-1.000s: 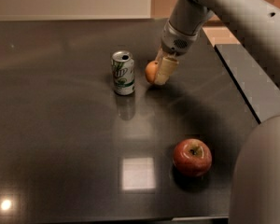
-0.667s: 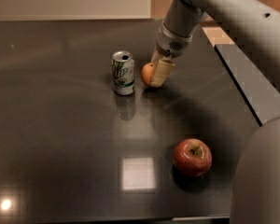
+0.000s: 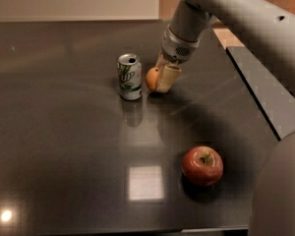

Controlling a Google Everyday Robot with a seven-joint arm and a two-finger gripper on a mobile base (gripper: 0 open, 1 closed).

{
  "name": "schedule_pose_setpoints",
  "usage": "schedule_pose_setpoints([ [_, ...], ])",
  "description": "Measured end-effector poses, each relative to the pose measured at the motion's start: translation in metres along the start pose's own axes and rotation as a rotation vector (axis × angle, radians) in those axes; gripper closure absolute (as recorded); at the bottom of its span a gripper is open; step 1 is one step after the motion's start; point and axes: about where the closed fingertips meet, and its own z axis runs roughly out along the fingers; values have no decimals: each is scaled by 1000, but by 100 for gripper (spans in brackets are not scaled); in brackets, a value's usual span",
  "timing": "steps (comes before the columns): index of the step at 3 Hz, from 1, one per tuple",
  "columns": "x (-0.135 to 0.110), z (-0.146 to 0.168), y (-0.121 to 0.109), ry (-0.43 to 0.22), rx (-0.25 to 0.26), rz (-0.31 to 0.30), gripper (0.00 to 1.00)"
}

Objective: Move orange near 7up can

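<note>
The robot's gripper [image 3: 160,80] reaches down from the upper right to the middle of the dark tabletop [image 3: 64,132], its jaws opening to release the orange [image 3: 151,78], with one pale finger [image 3: 168,77] showing in front of the fruit. The orange sits low at the tabletop, just beside the upright 7up can [image 3: 130,76] with a narrow gap between them. A red-yellow apple [image 3: 202,165] rests well apart, nearer the front edge

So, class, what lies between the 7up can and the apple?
Only bare dark table, in the camera view. The gripper, releasing the orange, sits beside the 7up can, away from the apple.
</note>
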Motion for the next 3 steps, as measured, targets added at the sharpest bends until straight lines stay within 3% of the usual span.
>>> schedule_pose_setpoints([
  [1,-1,2,0,-1,-1,-1,12],
  [2,-1,4,-1,-2,-1,-2,0],
  [3,-1,4,-1,-2,-1,-2,0],
])
